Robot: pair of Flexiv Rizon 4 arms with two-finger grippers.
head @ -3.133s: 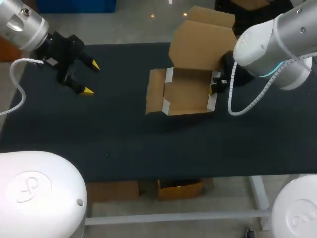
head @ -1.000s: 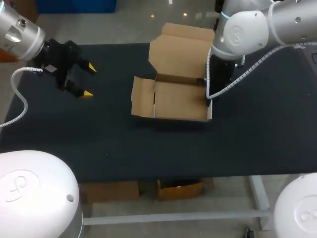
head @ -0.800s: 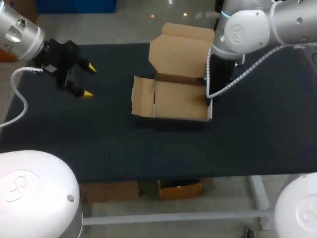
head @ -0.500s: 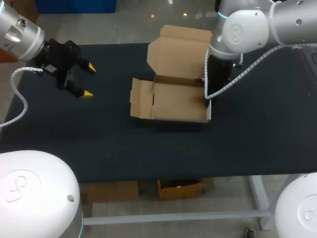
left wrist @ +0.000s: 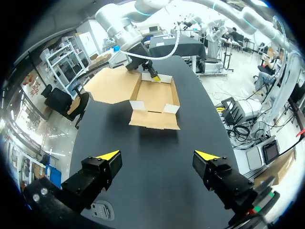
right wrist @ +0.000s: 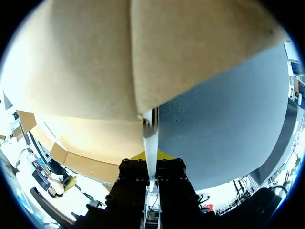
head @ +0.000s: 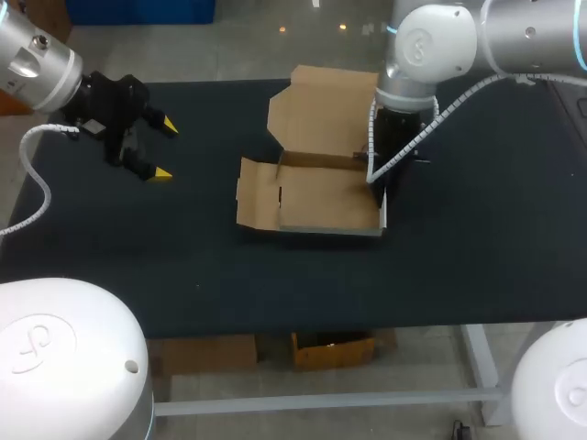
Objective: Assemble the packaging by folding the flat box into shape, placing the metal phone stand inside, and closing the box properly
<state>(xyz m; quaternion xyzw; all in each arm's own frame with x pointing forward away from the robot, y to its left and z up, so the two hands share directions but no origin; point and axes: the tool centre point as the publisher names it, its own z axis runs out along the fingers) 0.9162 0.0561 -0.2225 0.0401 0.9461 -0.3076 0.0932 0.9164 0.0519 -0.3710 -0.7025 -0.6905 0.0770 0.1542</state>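
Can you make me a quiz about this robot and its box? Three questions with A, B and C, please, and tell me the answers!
1. Where is the right tool?
A. On a side wall of the cardboard box
B. Far away from the box
C. Under the box

2. What colour is the table?
A. White
B. Black
C. Red

3. How is the left tool?
A. Squeezing the box
B. Shut tight
C. Open, holding nothing

Answers:
1. A, because the edge of the box wall is pinched in it.
2. B, because the top is dark all round the box.
3. C, because its yellow tips stand wide apart over bare table, away from the box.
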